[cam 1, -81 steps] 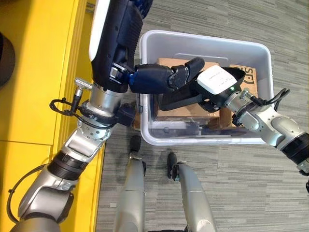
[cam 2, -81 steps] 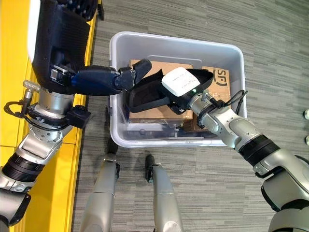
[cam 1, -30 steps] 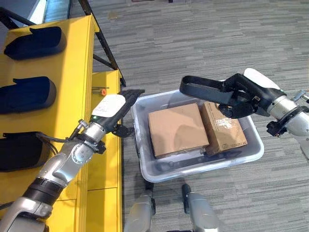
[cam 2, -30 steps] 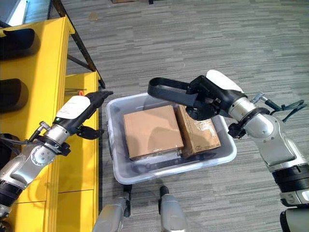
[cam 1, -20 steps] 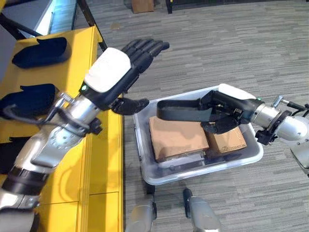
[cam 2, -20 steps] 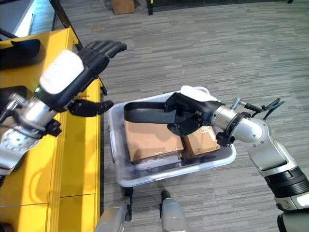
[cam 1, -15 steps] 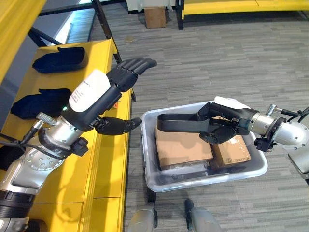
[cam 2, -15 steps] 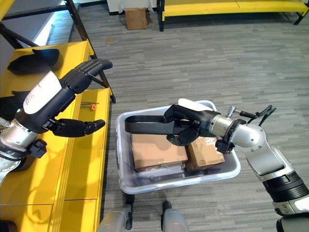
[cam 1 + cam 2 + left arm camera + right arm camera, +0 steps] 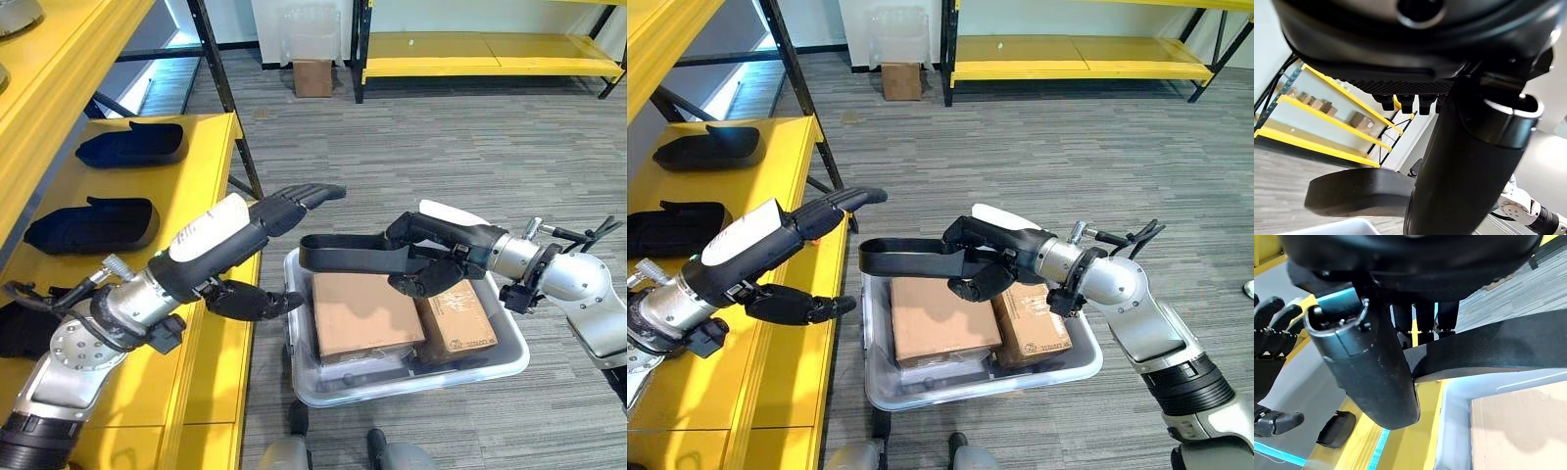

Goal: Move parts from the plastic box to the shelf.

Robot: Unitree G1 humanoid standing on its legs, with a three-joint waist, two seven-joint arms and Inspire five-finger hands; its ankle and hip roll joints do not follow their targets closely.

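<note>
My right hand [image 9: 438, 257] is shut on a long black part [image 9: 351, 255] and holds it level above the grey plastic box [image 9: 431, 377]; its thumb [image 9: 1376, 372] and fingers wrap the black part [image 9: 1488, 352]. Two cardboard boxes [image 9: 362, 313] [image 9: 457, 319] lie in the plastic box. My left hand [image 9: 230, 235] is open, fingers straight, thumb spread. It hovers between the yellow shelf [image 9: 201, 162] and the part's free end, close to that end but apart from it. The black part [image 9: 1356, 193] shows just past the left thumb.
Three dark moulded parts [image 9: 132, 144] [image 9: 93, 223] lie on the shelf's middle level. A black shelf post [image 9: 230, 98] slants beside it. A low yellow rack [image 9: 470, 54] and a small carton [image 9: 313, 76] stand at the back, across open grey floor.
The camera has tilted up, shifting the whole scene. My right hand still holds the part over the box. The open left hand has come closer to the part's free end.
</note>
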